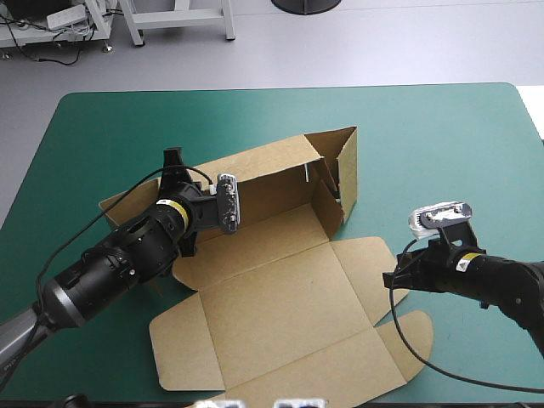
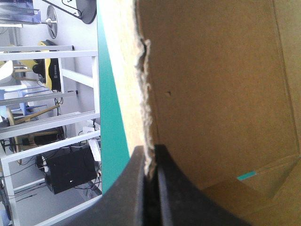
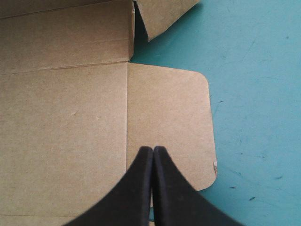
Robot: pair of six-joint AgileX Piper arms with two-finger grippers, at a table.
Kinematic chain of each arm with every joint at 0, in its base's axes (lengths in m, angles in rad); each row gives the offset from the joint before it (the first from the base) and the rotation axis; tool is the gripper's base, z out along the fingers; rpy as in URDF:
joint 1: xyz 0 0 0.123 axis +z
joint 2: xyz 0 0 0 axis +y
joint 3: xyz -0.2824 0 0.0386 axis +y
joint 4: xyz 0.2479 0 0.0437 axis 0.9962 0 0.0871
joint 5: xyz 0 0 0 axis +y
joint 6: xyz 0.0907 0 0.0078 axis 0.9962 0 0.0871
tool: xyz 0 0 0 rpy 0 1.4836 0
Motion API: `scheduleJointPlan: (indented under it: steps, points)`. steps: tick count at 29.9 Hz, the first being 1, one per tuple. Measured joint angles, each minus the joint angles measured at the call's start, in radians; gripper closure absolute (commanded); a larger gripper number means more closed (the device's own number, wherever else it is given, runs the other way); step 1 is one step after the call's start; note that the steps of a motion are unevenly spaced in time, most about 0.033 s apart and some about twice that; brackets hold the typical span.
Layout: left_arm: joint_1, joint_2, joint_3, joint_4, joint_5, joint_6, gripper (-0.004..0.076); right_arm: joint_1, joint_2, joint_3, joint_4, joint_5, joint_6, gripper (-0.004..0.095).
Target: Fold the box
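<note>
The box (image 1: 280, 297) lies in the middle of the teal-green counter (image 1: 102, 127), half formed. Its long wall (image 1: 255, 174) stands raised and runs from the middle left of the high view up toward the upper right. There it meets a raised end wall (image 1: 344, 174). The lid panel (image 1: 289, 314) is flat toward the bottom of the frame.

The left fingers (image 1: 176, 166) are almost closed on the upper edge of the long wall, near its left end. In the left wrist view the torn brown edge passes directly between them (image 2: 145, 155), so the wall stretches away ahead of the fingers along their own line. This arm is clearly the nearer one to the wall.

The right fingers (image 1: 391, 279) are at the middle right of the high view, just beside the outer edge of the rounded side flap (image 1: 365, 259). In the right wrist view they meet (image 3: 153, 153) in one point with nothing between them, and the flap (image 3: 174, 122) lies flat under and ahead of them. The next move probably depends on this relation: the flap lies toward the box from the right fingers.
</note>
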Motion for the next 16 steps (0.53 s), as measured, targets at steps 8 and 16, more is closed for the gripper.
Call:
scheduleJointPlan:
  steps: [8, 16]
  points:
    - [0.000, -0.015, 0.022, -0.002, -0.004, -0.006, 0.0729, 0.000, 0.074, -0.056, 0.046, 0.015, -0.017, 0.0926]
    - [-0.024, -0.019, 0.063, 0.077, -0.024, -0.089, 0.0729, 0.000, 0.117, -0.115, 0.056, 0.040, -0.022, 0.0925]
